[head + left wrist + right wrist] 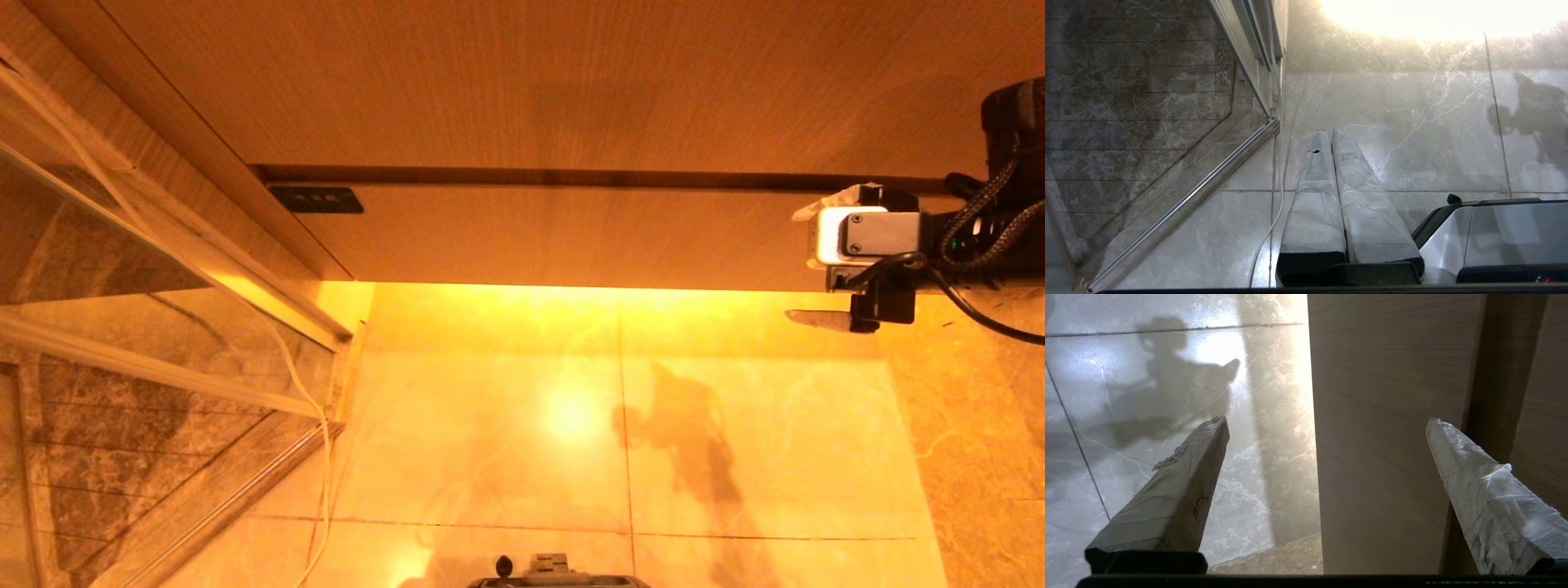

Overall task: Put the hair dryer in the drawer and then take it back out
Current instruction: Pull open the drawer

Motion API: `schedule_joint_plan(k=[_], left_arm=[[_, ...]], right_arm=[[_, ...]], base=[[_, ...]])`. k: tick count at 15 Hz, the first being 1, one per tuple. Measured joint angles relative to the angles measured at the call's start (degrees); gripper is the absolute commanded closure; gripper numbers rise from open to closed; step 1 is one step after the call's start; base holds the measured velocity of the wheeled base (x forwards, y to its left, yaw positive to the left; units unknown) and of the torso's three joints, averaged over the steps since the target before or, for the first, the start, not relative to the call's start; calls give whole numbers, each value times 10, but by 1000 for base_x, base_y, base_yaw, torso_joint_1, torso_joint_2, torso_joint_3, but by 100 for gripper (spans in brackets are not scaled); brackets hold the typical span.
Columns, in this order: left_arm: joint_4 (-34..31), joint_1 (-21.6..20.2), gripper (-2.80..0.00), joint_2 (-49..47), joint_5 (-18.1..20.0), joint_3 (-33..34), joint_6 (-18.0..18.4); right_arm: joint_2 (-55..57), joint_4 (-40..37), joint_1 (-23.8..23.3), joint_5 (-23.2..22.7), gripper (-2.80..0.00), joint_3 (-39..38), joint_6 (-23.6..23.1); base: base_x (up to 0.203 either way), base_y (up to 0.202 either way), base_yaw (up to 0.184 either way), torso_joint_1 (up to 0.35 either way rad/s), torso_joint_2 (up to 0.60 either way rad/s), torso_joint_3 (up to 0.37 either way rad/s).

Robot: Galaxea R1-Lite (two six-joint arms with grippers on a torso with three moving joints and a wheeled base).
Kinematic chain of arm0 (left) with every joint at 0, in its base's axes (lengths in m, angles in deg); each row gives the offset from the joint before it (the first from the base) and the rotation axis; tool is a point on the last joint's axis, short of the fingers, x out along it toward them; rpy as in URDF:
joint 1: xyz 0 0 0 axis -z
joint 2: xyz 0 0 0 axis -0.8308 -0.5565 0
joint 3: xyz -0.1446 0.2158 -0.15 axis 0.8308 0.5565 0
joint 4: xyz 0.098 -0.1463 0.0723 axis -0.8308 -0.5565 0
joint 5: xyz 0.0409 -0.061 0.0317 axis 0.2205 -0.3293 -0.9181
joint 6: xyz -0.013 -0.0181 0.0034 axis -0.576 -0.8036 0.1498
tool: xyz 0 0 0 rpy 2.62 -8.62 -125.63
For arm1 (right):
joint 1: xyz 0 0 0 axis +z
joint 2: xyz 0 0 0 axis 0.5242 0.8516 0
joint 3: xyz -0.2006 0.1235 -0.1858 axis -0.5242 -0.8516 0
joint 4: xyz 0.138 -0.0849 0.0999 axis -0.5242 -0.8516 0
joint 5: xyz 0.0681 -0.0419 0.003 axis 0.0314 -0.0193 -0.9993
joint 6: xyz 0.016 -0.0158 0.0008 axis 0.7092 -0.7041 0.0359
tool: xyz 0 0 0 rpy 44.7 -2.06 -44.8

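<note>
Right gripper (804, 265) fingers spread across the shut drawer (571, 237) front.

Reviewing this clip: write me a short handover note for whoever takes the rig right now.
Right claw: open, empty, at the right end of the drawer, its fingers straddling the drawer front.
Left claw: shut, empty, parked low over the floor beside the robot base.
Drawer: closed, front flush under the countertop.
Hair dryer: not in any view.
Done: nothing visible.
Left: open the drawer, put the hair dryer in, then take it back out.
</note>
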Motion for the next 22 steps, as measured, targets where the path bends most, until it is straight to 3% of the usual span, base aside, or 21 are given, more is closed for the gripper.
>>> schedule_joint_plan(k=[5, 17, 22], left_arm=[[0, 0, 0, 0, 0, 0, 0], [0, 0, 0, 0, 0, 0, 0], [0, 0, 0, 0, 0, 0, 0]], right_arm=[[23, 104, 4, 22, -280, -16, 3], [65, 197, 4, 24, -280, -10, 57], [77, 207, 3, 25, -280, -6, 59]], base=[[0, 0, 0, 0, 0, 0], [0, 0, 0, 0, 0, 0], [0, 0, 0, 0, 0, 0]])
